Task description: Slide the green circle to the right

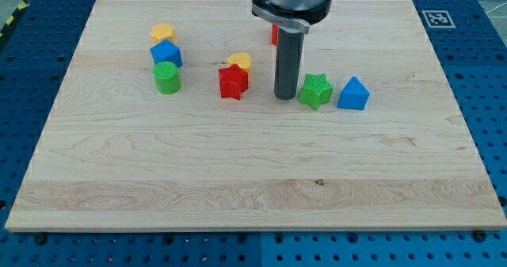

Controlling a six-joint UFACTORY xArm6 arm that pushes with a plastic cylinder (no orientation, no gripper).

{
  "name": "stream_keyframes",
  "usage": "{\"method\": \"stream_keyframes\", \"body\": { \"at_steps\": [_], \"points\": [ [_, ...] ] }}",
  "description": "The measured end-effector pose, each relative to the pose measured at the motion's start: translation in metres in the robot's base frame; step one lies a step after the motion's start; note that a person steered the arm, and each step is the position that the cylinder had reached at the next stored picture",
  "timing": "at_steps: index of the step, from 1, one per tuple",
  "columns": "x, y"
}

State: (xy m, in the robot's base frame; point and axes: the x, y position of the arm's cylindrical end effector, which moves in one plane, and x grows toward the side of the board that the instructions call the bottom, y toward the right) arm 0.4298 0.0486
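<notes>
Pale wooden board (238,180) on a blue pegged bench fills the view, and its whole near half carries nothing. Going back from there, the first things I meet sit in a loose row across the middle: the green circle (166,78) toward the view's left, a red star (231,83) nearer the centre, then my tip (285,97), planted on the wood just left of a green star (315,90), with a blue house-shaped block (353,93) beside that on the view's right. I have no jaws to open or shut, only the bare rod, and it grips nothing. My tip stands well apart from the green circle, on its right, which I judge to be the wrong side for a push to the right; I would need to come round to its left. The circle stands upright as a short cylinder, so it has no facing and no long axis along the board. Behind it a blue block (165,55) touches it, then a yellow block (162,34); another yellow block (240,61) sits behind the red star. Farthest, a red block (274,34) shows half hidden behind my rod.
</notes>
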Motion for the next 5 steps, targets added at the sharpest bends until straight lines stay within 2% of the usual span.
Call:
{"method": "stream_keyframes", "body": {
  "at_steps": [3,4,5],
  "points": [
    [0.001,0.058],
    [0.008,0.026],
    [0.030,-0.050]
  ]
}}
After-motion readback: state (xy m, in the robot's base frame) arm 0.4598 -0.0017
